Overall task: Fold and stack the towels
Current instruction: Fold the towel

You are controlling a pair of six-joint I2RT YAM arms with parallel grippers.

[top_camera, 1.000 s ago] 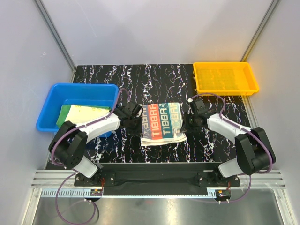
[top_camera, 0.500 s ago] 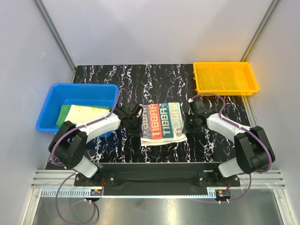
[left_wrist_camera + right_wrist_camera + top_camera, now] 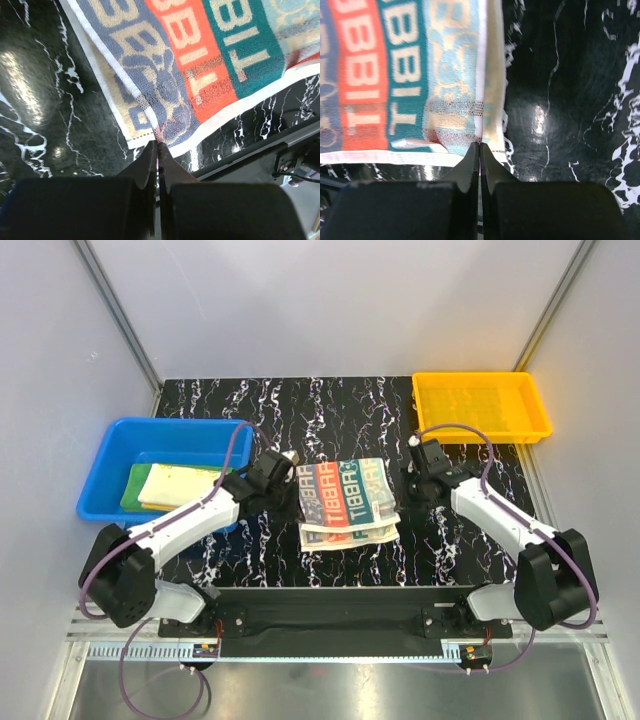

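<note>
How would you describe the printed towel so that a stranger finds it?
On the black marbled table, look midway between the left arm and right arm. The folded towel there has blue, orange and teal stripes with large letters; the green cloth and pale yellow cloth lie in the blue bin.

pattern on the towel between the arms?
Cream folded towel with blue, orange and teal bands of pale "RABBIT" lettering; clearest in the left wrist view.

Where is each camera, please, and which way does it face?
Top external: above and behind the robot, looking down on the table; left arm and right arm show.
Left wrist: on the left arm, looking down at the RABBIT towel; left gripper pinching it.
Right wrist: likewise on the right arm; right gripper pinching it too.
Shared: all see the towel.
</note>
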